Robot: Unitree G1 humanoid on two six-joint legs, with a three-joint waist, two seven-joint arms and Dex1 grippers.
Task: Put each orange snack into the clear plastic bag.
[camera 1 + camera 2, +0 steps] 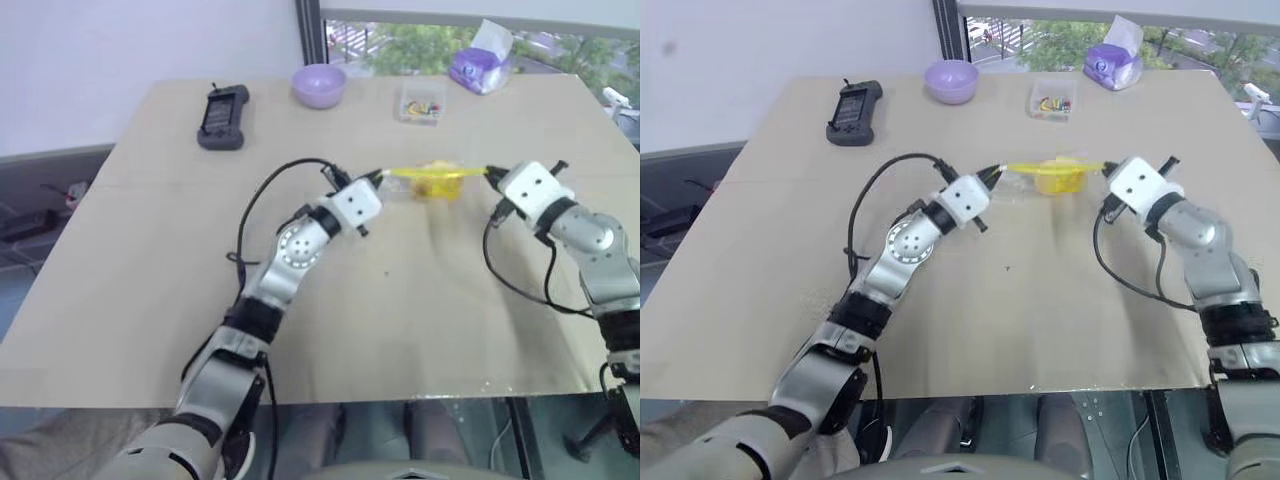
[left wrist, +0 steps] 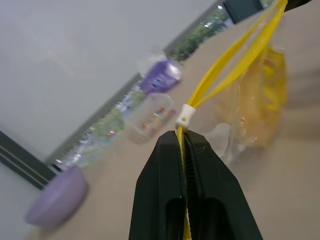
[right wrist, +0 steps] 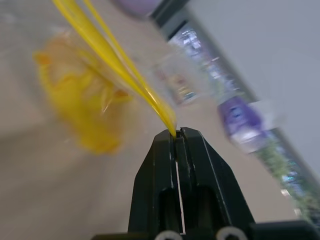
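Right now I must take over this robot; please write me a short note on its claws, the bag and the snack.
Left claw: shut on one end of the yellow strip of the clear plastic bag.
Right claw: shut on the other end of the strip.
The bag hangs stretched between both claws over the table, a little in front of the small clear box.
Done: the orange snack is inside the bag.
Left: I see no other snack on the table; probably close the bag with the white slider or set it down.
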